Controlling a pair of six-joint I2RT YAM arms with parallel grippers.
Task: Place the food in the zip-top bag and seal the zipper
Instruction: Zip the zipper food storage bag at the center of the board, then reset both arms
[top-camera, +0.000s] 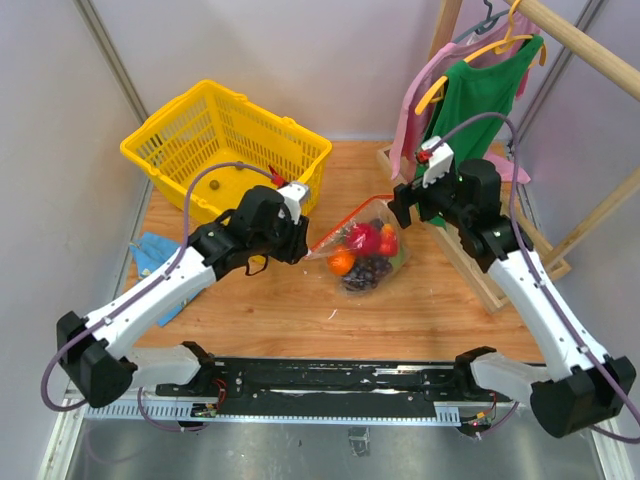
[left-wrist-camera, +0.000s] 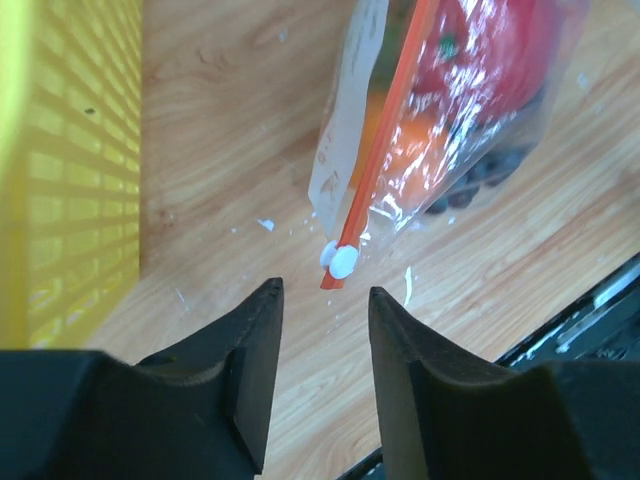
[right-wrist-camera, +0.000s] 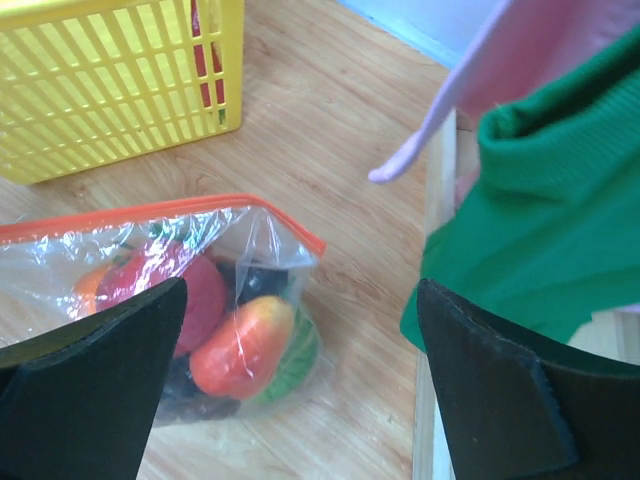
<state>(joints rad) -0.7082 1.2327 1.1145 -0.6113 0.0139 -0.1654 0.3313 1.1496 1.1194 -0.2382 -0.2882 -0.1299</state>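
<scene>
Noting left gripper (left-wrist-camera: 325, 290) with jaws partly apart, gripping nothing. Found zipper (left-wrist-camera: 385, 130) running away from the fingertips, its white tab (left-wrist-camera: 343, 260) just beyond the gap, untouched. Recorded right gripper (right-wrist-camera: 300, 290) spread wide, empty. Observed zip-top bag (right-wrist-camera: 262, 228) lying on wooden table (left-wrist-camera: 220, 150), ahead of the right fingers. Confirmed food (right-wrist-camera: 245, 345) inside: 1 orange (top-camera: 341, 262), 1 grape bunch (top-camera: 368, 272), 2 red fruits (right-wrist-camera: 205, 300). Logged 1 yellow basket (right-wrist-camera: 100, 90) beyond the bag from the right fingers.
</scene>
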